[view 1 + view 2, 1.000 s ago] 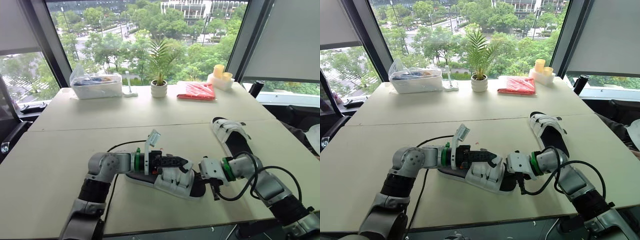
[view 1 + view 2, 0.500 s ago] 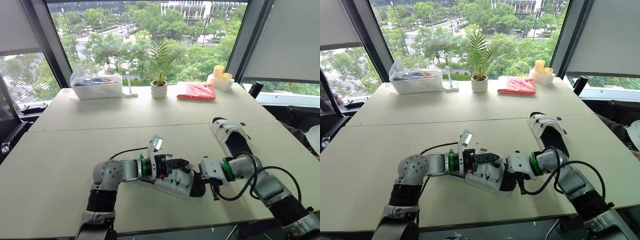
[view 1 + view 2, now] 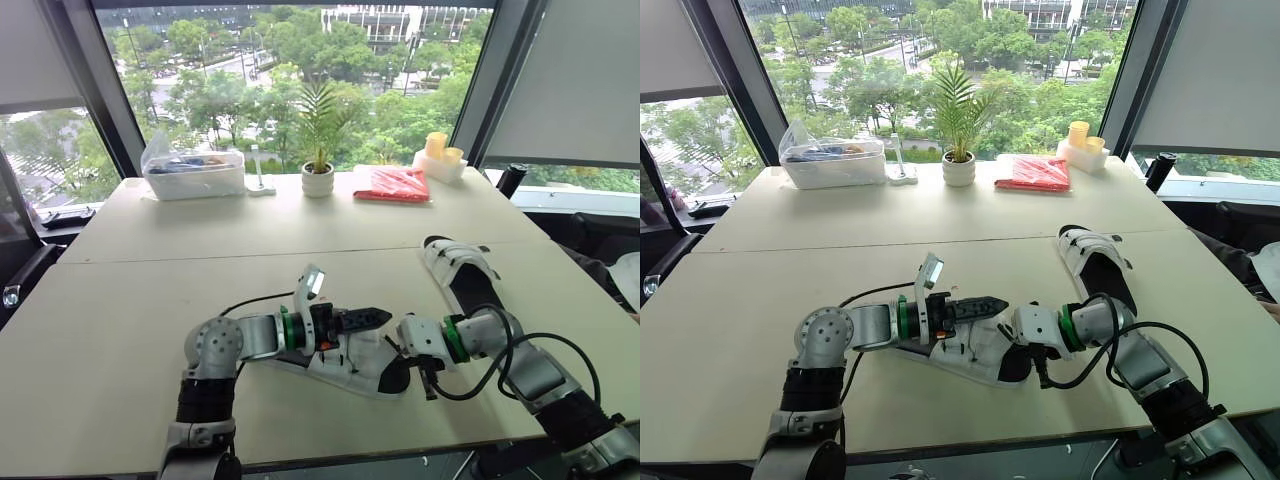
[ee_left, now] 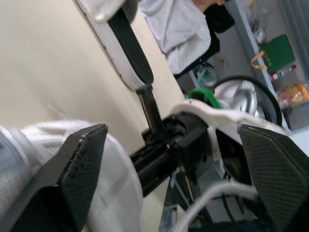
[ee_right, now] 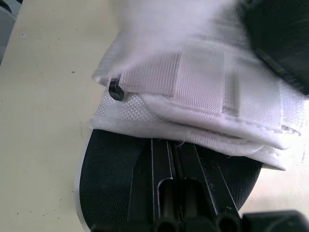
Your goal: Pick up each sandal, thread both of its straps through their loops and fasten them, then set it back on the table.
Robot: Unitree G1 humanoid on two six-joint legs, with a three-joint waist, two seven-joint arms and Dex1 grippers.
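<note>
The sandal (image 3: 352, 367) has straps (image 5: 203, 92) of white woven cloth, coarse in weave and stitched at the edges. Its footbed (image 5: 108, 179) is matt black. The left gripper (image 3: 380, 317) has black, finely textured pads (image 4: 84, 164). The surface (image 3: 120, 300) is smooth, matt cream.

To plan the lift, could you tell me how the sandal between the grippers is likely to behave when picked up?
On the sandal, the white woven straps look like soft fabric, so they will probably flop. Its flat black sole seems firmer and should hold its shape, unlikely to roll. On the smooth table it may slide if pushed.
</note>
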